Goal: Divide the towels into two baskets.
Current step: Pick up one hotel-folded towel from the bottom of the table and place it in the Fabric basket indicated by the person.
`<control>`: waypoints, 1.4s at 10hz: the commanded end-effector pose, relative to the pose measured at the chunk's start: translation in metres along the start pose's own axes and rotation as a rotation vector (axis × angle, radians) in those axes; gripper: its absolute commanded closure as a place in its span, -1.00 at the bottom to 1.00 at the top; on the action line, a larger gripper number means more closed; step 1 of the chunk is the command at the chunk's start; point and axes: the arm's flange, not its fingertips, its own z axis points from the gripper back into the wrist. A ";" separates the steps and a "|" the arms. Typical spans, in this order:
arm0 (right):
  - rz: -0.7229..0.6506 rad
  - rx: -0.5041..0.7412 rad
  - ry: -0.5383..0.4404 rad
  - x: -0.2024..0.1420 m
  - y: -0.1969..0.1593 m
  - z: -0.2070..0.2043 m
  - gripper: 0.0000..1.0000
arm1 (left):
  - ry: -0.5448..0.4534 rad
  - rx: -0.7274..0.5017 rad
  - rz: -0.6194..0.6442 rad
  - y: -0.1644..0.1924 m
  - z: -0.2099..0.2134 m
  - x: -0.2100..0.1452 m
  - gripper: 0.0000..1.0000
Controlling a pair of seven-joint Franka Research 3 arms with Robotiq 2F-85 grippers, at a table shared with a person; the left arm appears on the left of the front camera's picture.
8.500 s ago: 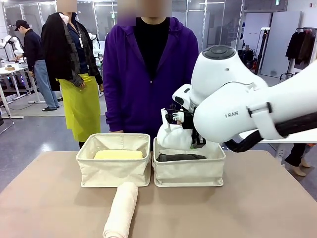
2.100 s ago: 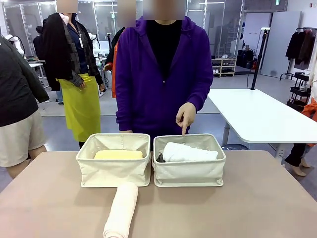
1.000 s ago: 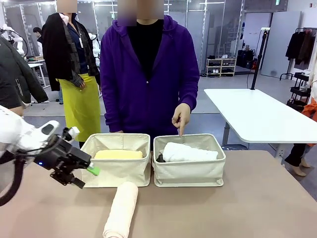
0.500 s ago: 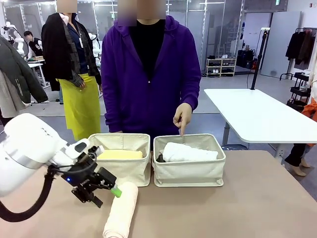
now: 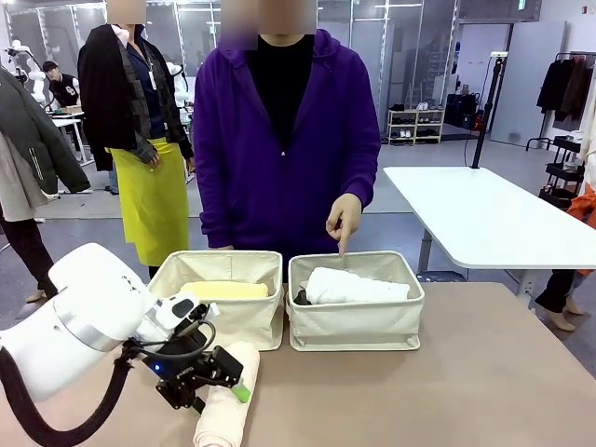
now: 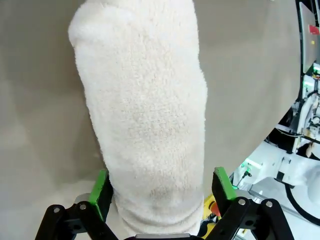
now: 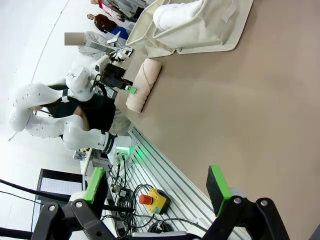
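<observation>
Four rolled terry-cloth towels are what I count, and two matching cream canvas baskets. My left-hand basket [image 5: 216, 307] holds one pale yellow rolled towel [image 5: 223, 290]. My right-hand basket [image 5: 355, 312] holds two: a white rolled towel [image 5: 356, 285] lying on top and a dark charcoal one [image 5: 302, 298], of which I see just an end at the basket's left inner wall. The fourth, a cream rolled towel [image 5: 226, 399], lies on the tan table [image 5: 447, 391] on the near side of the left basket, its far end close to the basket's front wall.

My left gripper [image 5: 223, 384] is low over that cream towel, near its middle, coming in from the left. From the left wrist camera I see its two green-padded fingers [image 6: 103, 188] spread wide, one on either side of the roll [image 6: 145, 115], with the towel between them; I cannot tell whether the pads touch the cloth.

My right gripper [image 7: 157, 192] is pulled back at the near right, its green pads well apart with nothing between them, looking across bare table toward the baskets.

One person in a purple hooded jacket [image 5: 284, 149] stands at the far side. One hand [image 5: 344, 219] points a finger down at the far rim of the right basket.
</observation>
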 end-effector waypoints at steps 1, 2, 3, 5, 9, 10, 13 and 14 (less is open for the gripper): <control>0.016 0.012 -0.012 -0.001 0.003 0.000 -1.00 | -0.020 0.015 0.025 0.003 -0.008 -0.027 -1.00; 0.016 0.012 -0.012 -0.001 0.003 0.000 -1.00 | -0.014 0.003 0.035 0.006 -0.015 -0.027 -0.88; 0.016 0.012 -0.012 -0.001 0.003 0.000 -1.00 | -0.001 -0.010 0.033 0.006 -0.020 -0.027 -0.77; 0.016 0.012 -0.012 -0.001 0.003 0.000 -1.00 | 0.013 -0.016 0.030 0.007 -0.024 -0.027 -0.38; 0.016 0.012 -0.012 -0.001 0.003 0.000 -1.00 | 0.019 -0.026 0.027 0.010 -0.022 -0.028 0.42; 0.016 0.012 -0.012 -0.001 0.003 0.000 -1.00 | 0.022 -0.030 0.027 0.010 -0.022 -0.029 0.68; 0.016 0.012 -0.012 -0.001 0.003 0.000 -1.00 | 0.032 -0.105 -0.028 -0.013 0.016 -0.034 0.39; 0.016 0.012 -0.012 -0.001 0.003 0.000 -1.00 | -0.019 -0.091 -0.065 -0.024 0.041 -0.035 0.39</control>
